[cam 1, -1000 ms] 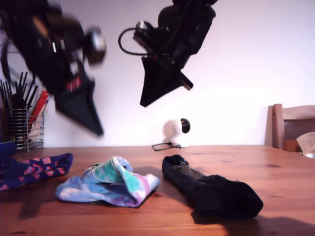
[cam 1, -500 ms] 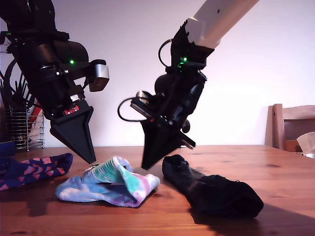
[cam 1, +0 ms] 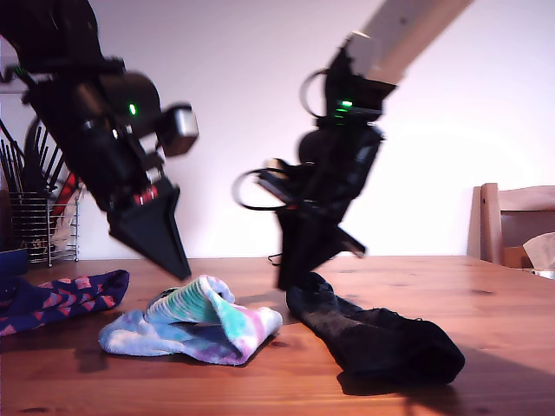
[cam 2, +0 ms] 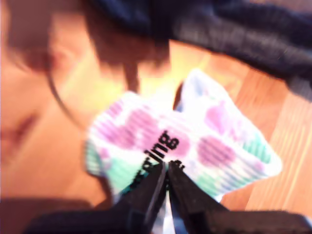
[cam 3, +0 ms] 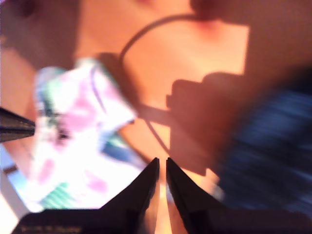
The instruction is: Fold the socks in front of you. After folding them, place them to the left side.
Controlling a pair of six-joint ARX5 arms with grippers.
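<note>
A: Exterior view first. What lies on the surface (cam 1: 486, 303)?

B: Three socks. The navy sock with pink blocks (cam 1: 61, 299) is at the exterior view's left, the tie-dye sock (cam 1: 195, 325) sits crumpled near the middle, and the black sock (cam 1: 373, 334) stretches toward the exterior view's right. A wire rack of utensils (cam 1: 39, 217) stands behind at the exterior view's left, a chair (cam 1: 516, 224) at its right.

A: And my tools?

B: My first tool (cam 1: 178, 269) hangs just above the tie-dye sock's raised cuff, apart from it. My second tool (cam 1: 290, 282) points down just beside the black sock's near end.

A: First wrist view?

B: The first tool's (cam 2: 167, 168) fingers are pressed together, gripping nothing, over the tie-dye sock (cam 2: 195, 141), which carries dark lettering. The black sock (cam 2: 243, 29) lies beyond.

A: Second wrist view?

B: Blurred. The second tool's (cam 3: 162, 163) fingers are nearly pressed together, with only a sliver between, over bare wood, between the tie-dye sock (cam 3: 78, 131) and the black sock (cam 3: 270, 146).
</note>
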